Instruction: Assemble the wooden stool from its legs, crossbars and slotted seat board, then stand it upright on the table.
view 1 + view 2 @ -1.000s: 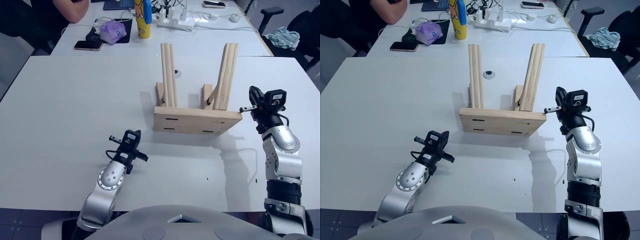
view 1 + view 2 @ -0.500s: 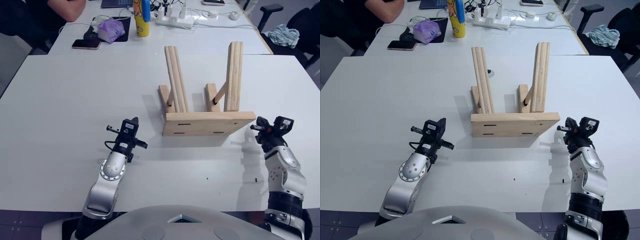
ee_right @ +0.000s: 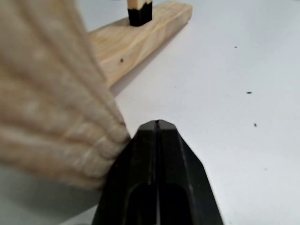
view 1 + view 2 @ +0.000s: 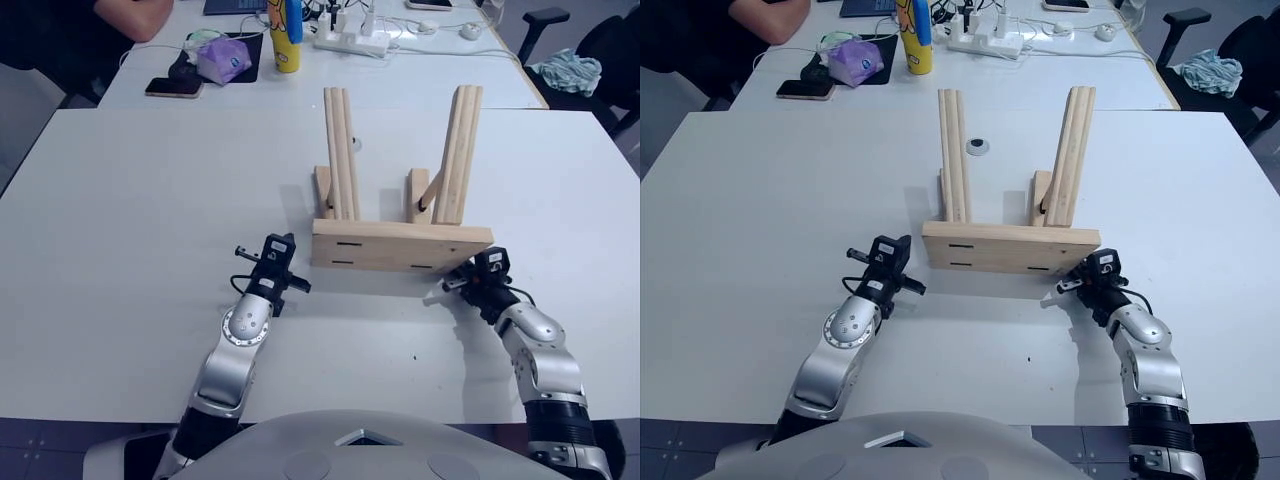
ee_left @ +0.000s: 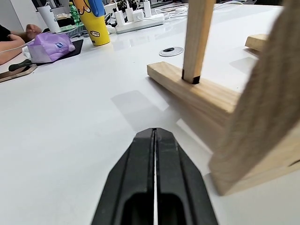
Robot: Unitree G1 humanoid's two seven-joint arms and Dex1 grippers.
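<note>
At frame centre, pale wooden stool (image 4: 400, 215) lying on its side, slotted seat board (image 4: 400, 245) on edge, running left to right.
Right gripper (image 3: 158, 125) against the board's lower-right corner, left gripper (image 5: 154, 136) just beside its left end; both pinched closed, holding nothing.

We hold both arms low, stretched forward over the table. Our left gripper (image 5: 154, 133), fingers pressed together, sits just beside the seat board (image 4: 400, 245) at its left end. Our right gripper (image 3: 158, 124), likewise closed, rests against its right end.
</note>
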